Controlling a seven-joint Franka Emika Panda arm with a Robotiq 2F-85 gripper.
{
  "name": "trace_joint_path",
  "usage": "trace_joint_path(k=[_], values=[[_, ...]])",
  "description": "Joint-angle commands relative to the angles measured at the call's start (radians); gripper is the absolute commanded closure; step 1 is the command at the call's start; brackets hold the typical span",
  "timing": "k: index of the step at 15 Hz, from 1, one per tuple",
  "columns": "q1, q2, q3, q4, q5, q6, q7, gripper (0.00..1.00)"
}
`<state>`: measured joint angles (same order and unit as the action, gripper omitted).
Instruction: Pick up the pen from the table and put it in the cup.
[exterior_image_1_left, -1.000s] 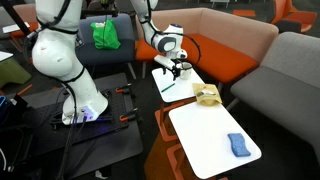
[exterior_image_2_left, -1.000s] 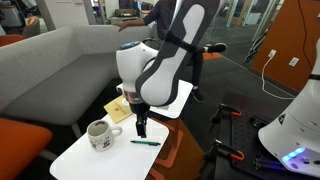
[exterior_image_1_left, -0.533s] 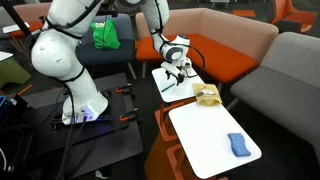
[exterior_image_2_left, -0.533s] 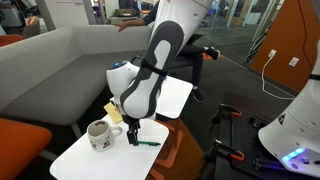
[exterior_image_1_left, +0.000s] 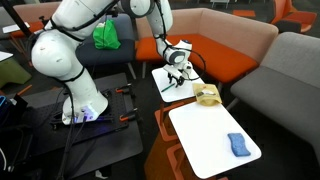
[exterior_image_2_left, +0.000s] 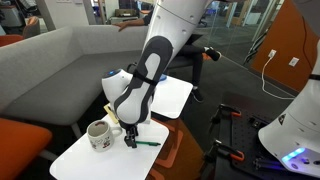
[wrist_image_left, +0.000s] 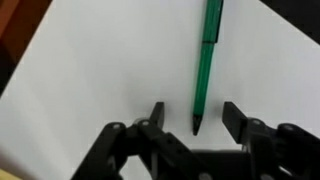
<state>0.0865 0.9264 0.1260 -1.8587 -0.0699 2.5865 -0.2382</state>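
Note:
A green pen (wrist_image_left: 207, 60) lies on the small white table (wrist_image_left: 90, 70). In the wrist view its dark tip sits between my open gripper's (wrist_image_left: 195, 116) two black fingers, untouched. In an exterior view the pen (exterior_image_2_left: 146, 142) lies toward the table's right edge, with my gripper (exterior_image_2_left: 130, 139) low over its left end. A white mug (exterior_image_2_left: 98, 133) with a dark pattern stands on the same table, just left of the gripper. In the exterior view from the opposite side my gripper (exterior_image_1_left: 174, 76) hangs over the table (exterior_image_1_left: 165, 88); the mug is hidden there.
A second white table (exterior_image_1_left: 210, 135) carries a blue sponge (exterior_image_1_left: 238, 144) and a yellow packet (exterior_image_1_left: 207, 96). Orange and grey sofas (exterior_image_1_left: 225, 35) surround the tables. A green bag (exterior_image_1_left: 106, 36) lies on a chair behind. The robot base (exterior_image_1_left: 80, 105) stands on a black table.
My arm has lowered and shifted left along the table toward the mug, bringing the open fingers down around the pen's tip. The pen and mug have not moved.

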Motion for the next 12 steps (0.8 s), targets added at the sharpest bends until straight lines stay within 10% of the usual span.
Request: trace_joint_path(k=[1,6,12], values=[[-0.001,0.024,0.005,0.051,-0.014,-0.063,0.000,0.64],[0.011,0.017,0.011,0.058,-0.016,-0.073,0.003,0.99],[0.026,-0.037,0.015,0.011,-0.018,-0.010,0.011,0.97]])
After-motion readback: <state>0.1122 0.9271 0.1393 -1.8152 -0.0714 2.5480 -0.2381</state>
